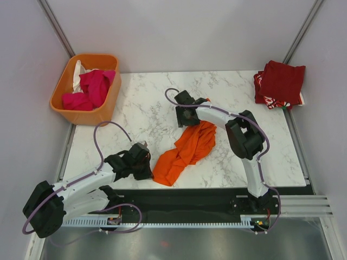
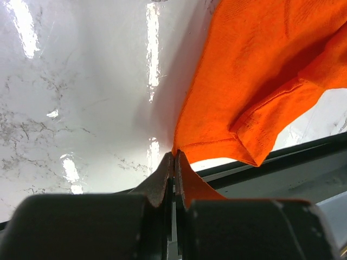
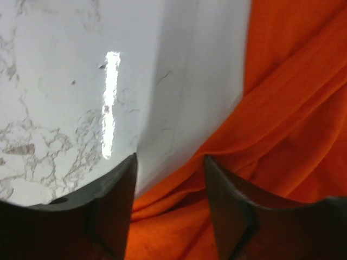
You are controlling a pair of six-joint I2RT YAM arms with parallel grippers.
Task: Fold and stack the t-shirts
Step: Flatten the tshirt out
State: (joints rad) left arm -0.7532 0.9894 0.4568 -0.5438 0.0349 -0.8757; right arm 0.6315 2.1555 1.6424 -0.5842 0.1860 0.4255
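A bright orange t-shirt (image 1: 187, 150) lies crumpled in a long diagonal heap in the middle of the marble table (image 1: 146, 103). My left gripper (image 1: 145, 164) is at the shirt's near-left end. In the left wrist view the left gripper (image 2: 174, 155) is shut, with a corner of the orange shirt (image 2: 260, 81) pinched at its tips. My right gripper (image 1: 187, 116) is at the shirt's far end. In the right wrist view the right gripper (image 3: 169, 158) is open, and the shirt's edge (image 3: 282, 124) lies between and under its fingers.
A rigid orange basket (image 1: 65, 97) at the far left holds magenta (image 1: 92, 89) and white (image 1: 81, 73) shirts. A folded stack of dark red (image 1: 282, 80) and red-and-white patterned shirts (image 1: 271, 101) sits at the far right corner. Grey walls enclose the table.
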